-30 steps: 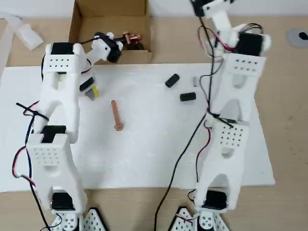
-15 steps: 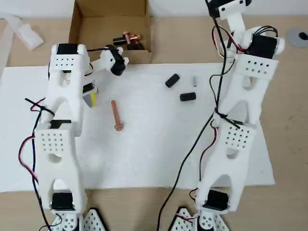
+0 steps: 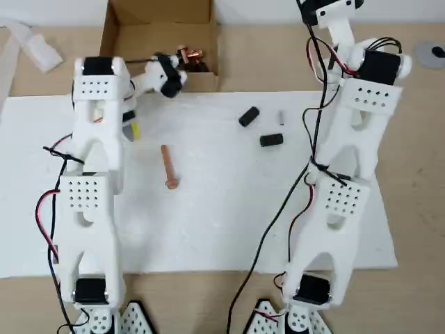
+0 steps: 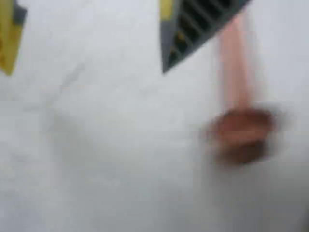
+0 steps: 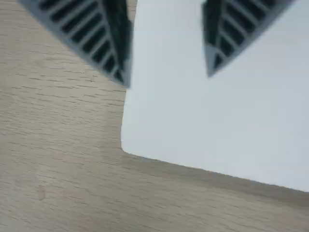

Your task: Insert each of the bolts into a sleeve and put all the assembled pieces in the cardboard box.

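Bright, even light falls from overhead. The white sheet (image 3: 208,216) shows no glare, and the arms throw only faint, soft shadows on it. Beside the left hand (image 4: 87,72) the bolt (image 4: 236,82) casts a weak shade. Below the right hand (image 5: 168,79) the sheet's edge lays a thin dark line on the bench (image 5: 48,183).

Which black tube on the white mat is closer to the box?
The tilted black tube; the other tube lies level, farther from the cardboard box.

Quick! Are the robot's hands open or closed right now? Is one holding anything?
Left gripper: open, holding nothing; a bolt lies loose nearby.
Right gripper: open, holding nothing.
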`<control>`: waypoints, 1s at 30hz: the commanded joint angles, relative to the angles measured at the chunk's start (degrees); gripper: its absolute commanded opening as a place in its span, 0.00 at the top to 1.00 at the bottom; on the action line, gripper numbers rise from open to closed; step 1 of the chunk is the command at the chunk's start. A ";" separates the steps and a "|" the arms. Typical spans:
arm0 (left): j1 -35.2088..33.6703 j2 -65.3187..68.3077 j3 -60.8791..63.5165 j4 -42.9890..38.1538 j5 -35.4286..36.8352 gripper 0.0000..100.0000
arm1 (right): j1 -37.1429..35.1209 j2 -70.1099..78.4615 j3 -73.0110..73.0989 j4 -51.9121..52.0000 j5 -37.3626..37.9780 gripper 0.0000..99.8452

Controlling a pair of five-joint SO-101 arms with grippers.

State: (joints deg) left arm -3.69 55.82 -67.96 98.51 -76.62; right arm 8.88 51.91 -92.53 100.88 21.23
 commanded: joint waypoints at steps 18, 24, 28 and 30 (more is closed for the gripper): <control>0.62 0.48 -5.10 -8.44 -7.82 0.79 | -0.04 -0.84 -2.59 0.00 -0.09 0.87; -0.79 4.00 -2.37 -8.26 -7.82 0.79 | -0.13 -0.66 -2.59 -0.09 -0.09 0.87; -2.29 5.93 -2.11 -8.35 -7.82 0.79 | -0.13 1.01 -2.77 -0.09 -0.09 0.87; -2.64 7.69 -2.11 -8.35 -7.82 0.79 | -0.13 1.98 -2.77 -0.09 -0.09 0.87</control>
State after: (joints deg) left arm -4.75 62.77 -70.07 90.86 -84.18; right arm 8.88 53.93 -92.53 100.88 21.23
